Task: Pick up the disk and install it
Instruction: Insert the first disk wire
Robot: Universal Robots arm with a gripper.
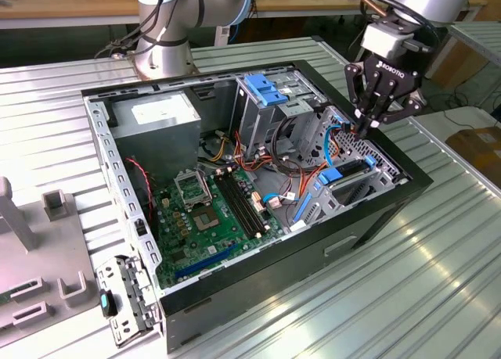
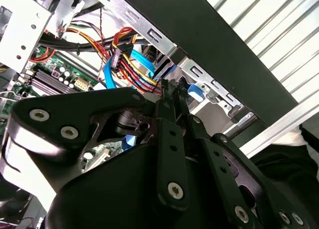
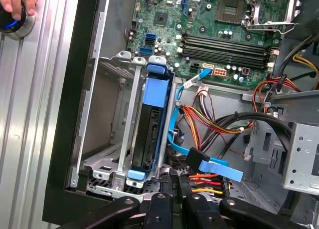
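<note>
A: Where's the gripper now?

B: In the exterior view it hangs over the front corner of the open computer case, fingertips drawn together to a narrow point just above the perforated drive cage. The plug of a power cable sits between them.

A: And the disk?

B: In the first wrist view the disk stands on edge in the cage bay right ahead of the fingertips, dark body framed by its blue rails. It looks seated in the slot, which I'd judge is why the gripper carries the power plug.

A: Why so close to the cage, then?

B: My guess: the plug in the fingers is meant for the disk. The blue data cable and the bundle of power wires lie just beside the fingertips, apart from the disk, so not yet plugged in
</note>
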